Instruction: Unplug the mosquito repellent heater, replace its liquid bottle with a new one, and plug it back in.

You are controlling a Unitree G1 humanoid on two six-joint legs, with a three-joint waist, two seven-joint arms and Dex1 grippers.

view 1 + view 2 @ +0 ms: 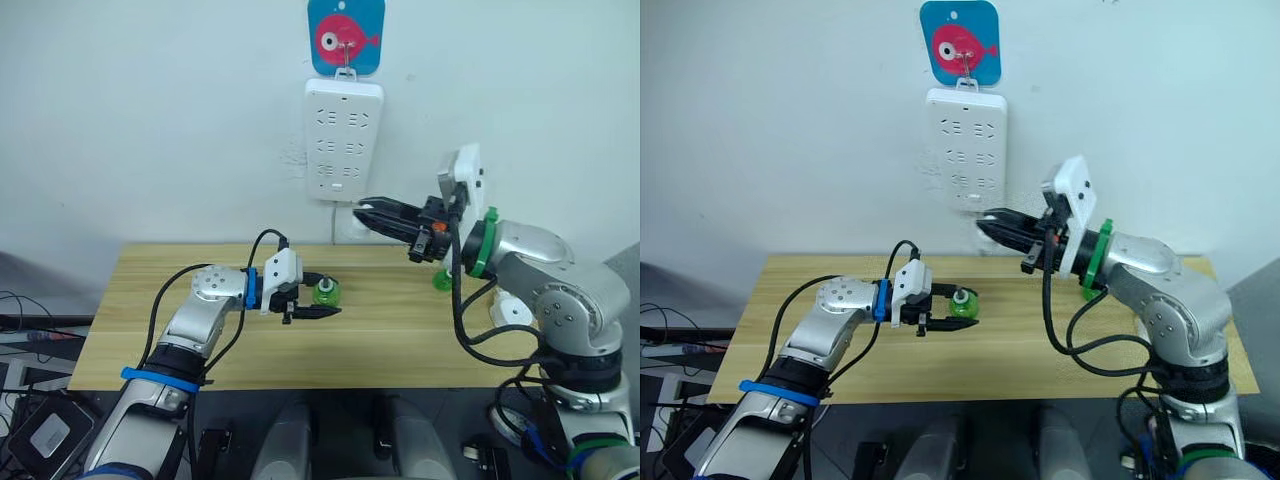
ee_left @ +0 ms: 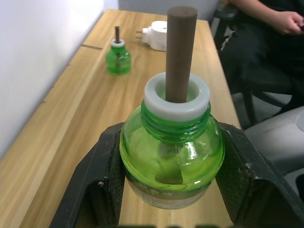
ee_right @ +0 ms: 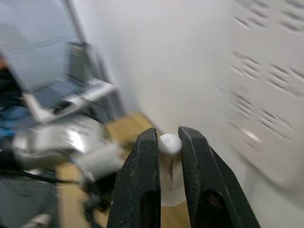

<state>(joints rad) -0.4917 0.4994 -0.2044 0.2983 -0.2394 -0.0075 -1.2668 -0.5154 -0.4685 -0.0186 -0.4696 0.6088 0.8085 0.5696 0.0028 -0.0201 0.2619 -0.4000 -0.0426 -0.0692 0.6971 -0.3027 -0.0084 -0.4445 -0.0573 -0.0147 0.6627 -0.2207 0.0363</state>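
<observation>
Left gripper [image 1: 322, 300] clamps green bottle [image 1: 326, 292]; right gripper [image 3: 168, 142] near-shut by power strip [image 1: 344, 140] (holding a white object). Heater [image 2: 158, 34] lies far right; wick could snag.

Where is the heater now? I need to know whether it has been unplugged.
In the left wrist view, the mosquito repellent heater lies unplugged on the wooden table, at its far end, beside the second green bottle.

Light was even and bright; the right wrist view was motion-blurred, worst at nine and three o'clock.
</observation>
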